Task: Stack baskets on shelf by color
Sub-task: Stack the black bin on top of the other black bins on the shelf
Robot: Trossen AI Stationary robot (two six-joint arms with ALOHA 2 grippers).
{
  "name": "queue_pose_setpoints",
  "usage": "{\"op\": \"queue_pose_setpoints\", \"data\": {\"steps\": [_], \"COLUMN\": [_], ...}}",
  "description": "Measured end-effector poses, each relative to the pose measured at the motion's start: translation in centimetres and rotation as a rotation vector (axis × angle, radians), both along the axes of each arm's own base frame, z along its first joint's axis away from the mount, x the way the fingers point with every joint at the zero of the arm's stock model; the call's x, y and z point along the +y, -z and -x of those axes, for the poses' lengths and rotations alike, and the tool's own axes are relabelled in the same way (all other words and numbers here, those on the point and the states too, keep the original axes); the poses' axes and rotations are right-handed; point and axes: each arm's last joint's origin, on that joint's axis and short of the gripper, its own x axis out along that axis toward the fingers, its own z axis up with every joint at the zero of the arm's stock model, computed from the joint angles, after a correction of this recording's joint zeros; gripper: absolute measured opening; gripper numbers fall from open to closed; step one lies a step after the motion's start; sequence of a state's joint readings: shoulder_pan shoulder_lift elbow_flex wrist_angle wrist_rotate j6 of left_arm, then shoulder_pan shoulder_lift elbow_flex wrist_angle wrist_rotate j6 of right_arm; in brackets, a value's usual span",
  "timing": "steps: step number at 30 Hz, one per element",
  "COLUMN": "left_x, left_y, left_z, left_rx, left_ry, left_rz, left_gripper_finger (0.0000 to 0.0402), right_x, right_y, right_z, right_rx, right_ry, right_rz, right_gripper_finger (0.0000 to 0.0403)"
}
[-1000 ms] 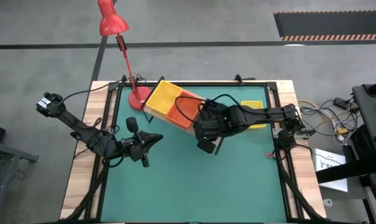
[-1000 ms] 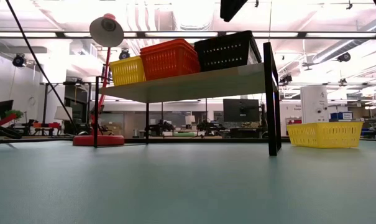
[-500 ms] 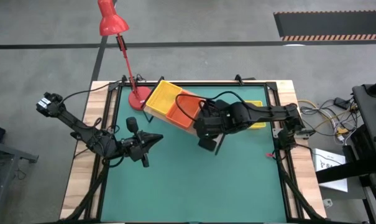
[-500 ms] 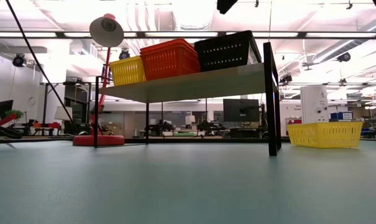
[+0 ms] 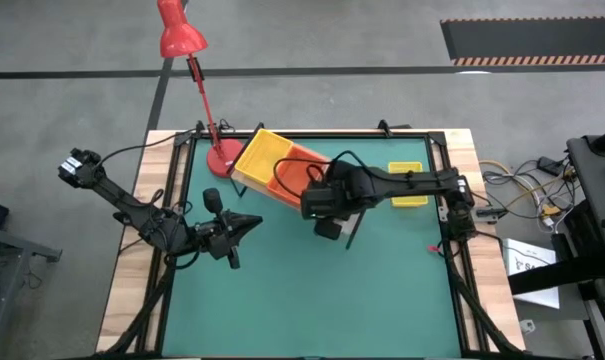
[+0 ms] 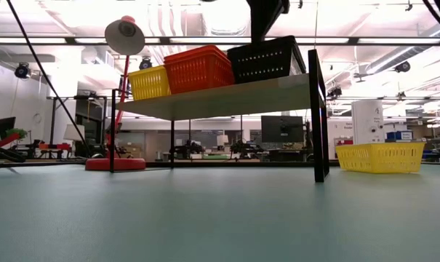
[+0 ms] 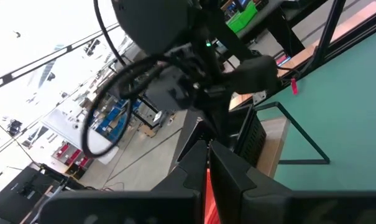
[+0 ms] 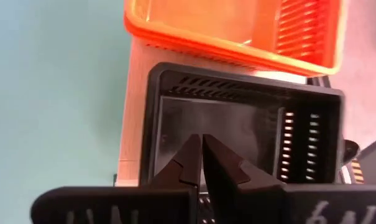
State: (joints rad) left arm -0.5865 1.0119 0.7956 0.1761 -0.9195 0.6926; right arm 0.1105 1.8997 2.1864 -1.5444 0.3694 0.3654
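The shelf [image 6: 227, 98] stands at the far middle of the green mat and carries three baskets in a row: yellow [image 6: 148, 82], orange [image 6: 199, 70] and black [image 6: 267, 58]. Another yellow basket [image 5: 407, 185] rests on the mat to the shelf's right. My right gripper [image 8: 203, 142] is shut with nothing between its fingers. It points steeply down over the inside of the black basket [image 8: 237, 124], beside the orange basket [image 8: 237, 25]. My left gripper [image 5: 254, 222] waits shut and level above the mat's left part, left of the shelf. My right gripper comes from above with its shut fingertips [image 8: 194, 155] over the black basket's floor, near one of its long walls. Whether they touch the basket I cannot tell.
A red desk lamp [image 5: 182, 30] has its round base [image 5: 222, 158] on the mat at the shelf's left end. The mat's black frame runs around the table. Open green mat [image 5: 312, 290] lies in front of the shelf.
My right gripper has come down toward the black basket on the shelf and shifted a little toward the table's left edge. The baskets have stayed where they were.
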Motion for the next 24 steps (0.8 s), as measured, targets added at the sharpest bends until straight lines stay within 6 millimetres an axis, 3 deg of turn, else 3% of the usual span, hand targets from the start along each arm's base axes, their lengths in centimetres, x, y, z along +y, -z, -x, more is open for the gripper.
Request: {"op": "queue_pose_setpoints", "data": {"steps": [8, 24], "left_x": [0.0, 0.0], "left_y": [0.0, 0.0], "left_z": [0.0, 0.0], "left_rx": [0.001, 0.001], "left_ry": [0.000, 0.000], "left_rz": [0.000, -0.001], "left_gripper_finger": [0.0002, 0.0002], "right_x": [0.1, 0.1], "right_y": [1.9, 1.5], "right_z": [-1.3, -1.8], "right_rx": [0.049, -0.023], "right_ry": [-0.015, -0.017], "right_rz": [-0.056, -0.066], "right_gripper_finger": [0.0009, 0.0009]}}
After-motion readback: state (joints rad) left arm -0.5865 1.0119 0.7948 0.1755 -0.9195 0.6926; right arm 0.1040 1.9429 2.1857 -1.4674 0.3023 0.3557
